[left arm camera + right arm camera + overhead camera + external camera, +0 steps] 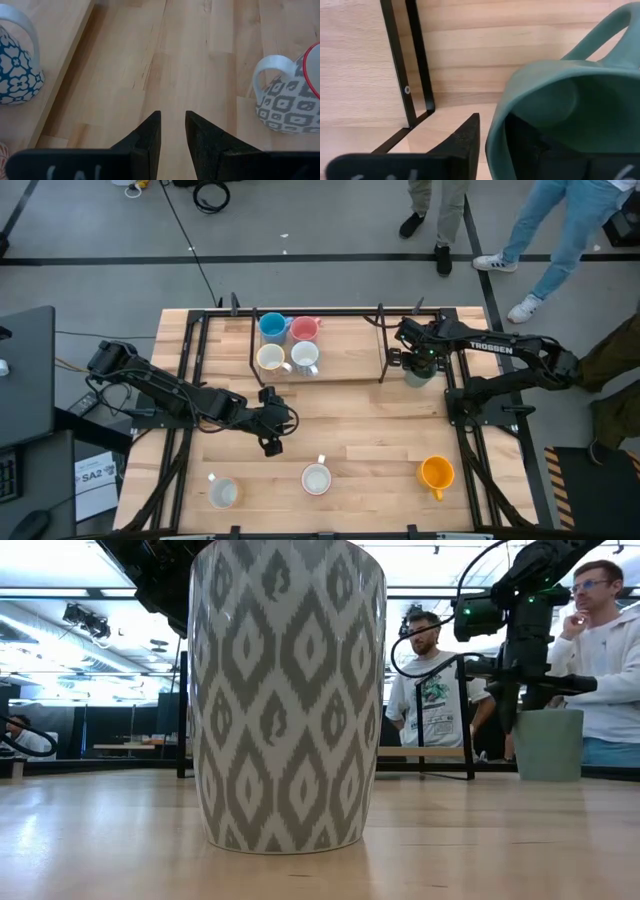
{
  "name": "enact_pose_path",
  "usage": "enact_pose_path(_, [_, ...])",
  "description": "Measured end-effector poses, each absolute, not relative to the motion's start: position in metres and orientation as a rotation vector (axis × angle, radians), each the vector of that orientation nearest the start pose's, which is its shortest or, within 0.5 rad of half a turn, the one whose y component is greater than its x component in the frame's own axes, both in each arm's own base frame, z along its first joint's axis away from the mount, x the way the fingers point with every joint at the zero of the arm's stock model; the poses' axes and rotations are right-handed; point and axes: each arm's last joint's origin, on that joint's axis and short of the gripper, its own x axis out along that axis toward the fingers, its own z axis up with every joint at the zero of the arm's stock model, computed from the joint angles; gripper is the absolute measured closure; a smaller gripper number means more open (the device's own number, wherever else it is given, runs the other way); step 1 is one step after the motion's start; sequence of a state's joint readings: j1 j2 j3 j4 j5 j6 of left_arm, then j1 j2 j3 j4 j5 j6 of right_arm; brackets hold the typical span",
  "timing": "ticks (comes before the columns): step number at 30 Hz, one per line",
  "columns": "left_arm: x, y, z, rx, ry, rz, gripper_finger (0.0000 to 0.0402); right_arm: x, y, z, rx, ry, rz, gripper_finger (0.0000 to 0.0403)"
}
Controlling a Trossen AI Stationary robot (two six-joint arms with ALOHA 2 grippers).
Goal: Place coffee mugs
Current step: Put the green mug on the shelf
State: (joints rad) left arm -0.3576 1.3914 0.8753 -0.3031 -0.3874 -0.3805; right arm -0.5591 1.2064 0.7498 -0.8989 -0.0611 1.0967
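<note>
Straddling green mug (570,100) rim, right fingers (465,145).

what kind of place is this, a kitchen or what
Not a kitchen: most likely a robotics lab or workshop. A butcher-block table carries two arms on a black frame, mugs are laid out as test props, people stand watching behind, and there are ceiling strip lights and cables on a grey floor.

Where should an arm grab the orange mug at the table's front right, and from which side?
Take the orange mug by its rim wall, from straight above, one finger inside and one outside. It stands upright with its mouth open to the top. Its handle points toward the table's front edge, so pinch the wall on the side away from it.
</note>
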Motion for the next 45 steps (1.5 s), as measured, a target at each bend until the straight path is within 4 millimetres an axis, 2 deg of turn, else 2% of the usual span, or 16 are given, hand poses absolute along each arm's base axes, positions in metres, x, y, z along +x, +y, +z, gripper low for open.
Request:
enact_pose_path(6, [0.266, -0.088, 0.225, -0.064, 0.741, 0.171, 0.0306, 0.164, -0.101, 0.202, 1.325, 0.974, -1.133, 0.0271])
enact_pose_path(12, [0.266, -0.088, 0.225, -0.065, 0.741, 0.172, 0.0306, 0.163, -0.100, 0.204, 1.277, 0.986, -1.098, 0.0265])
enact_pose_path(18, [0.266, -0.088, 0.225, -0.065, 0.741, 0.172, 0.0306, 0.155, -0.095, 0.217, 1.227, 0.943, -1.038, 0.0265])
enact_pose_path(23, [0.266, -0.088, 0.225, -0.065, 0.741, 0.172, 0.0306, 0.140, -0.086, 0.230, 1.150, 0.937, -0.971, 0.0266])
enact_pose_path(25, [0.266, -0.088, 0.225, -0.065, 0.741, 0.172, 0.0306, 0.132, -0.081, 0.236, 1.087, 0.958, -0.924, 0.0265])
enact_pose_path(30, [0.266, -0.088, 0.225, -0.065, 0.741, 0.172, 0.0306, 0.116, -0.065, 0.247, 0.821, 1.046, -0.656, 0.0266])
enact_pose_path(37, [0.266, -0.088, 0.225, -0.065, 0.741, 0.172, 0.0306, 0.111, -0.047, 0.255, 0.487, 1.067, -0.383, 0.0265])
enact_pose_path(42, [0.266, -0.088, 0.225, -0.066, 0.741, 0.172, 0.0306, 0.113, -0.039, 0.249, 0.382, 1.131, -0.295, 0.0265])
enact_pose_path(45, [0.266, -0.088, 0.226, -0.066, 0.740, 0.172, 0.0306, 0.116, -0.036, 0.244, 0.318, 1.176, -0.322, 0.0265])
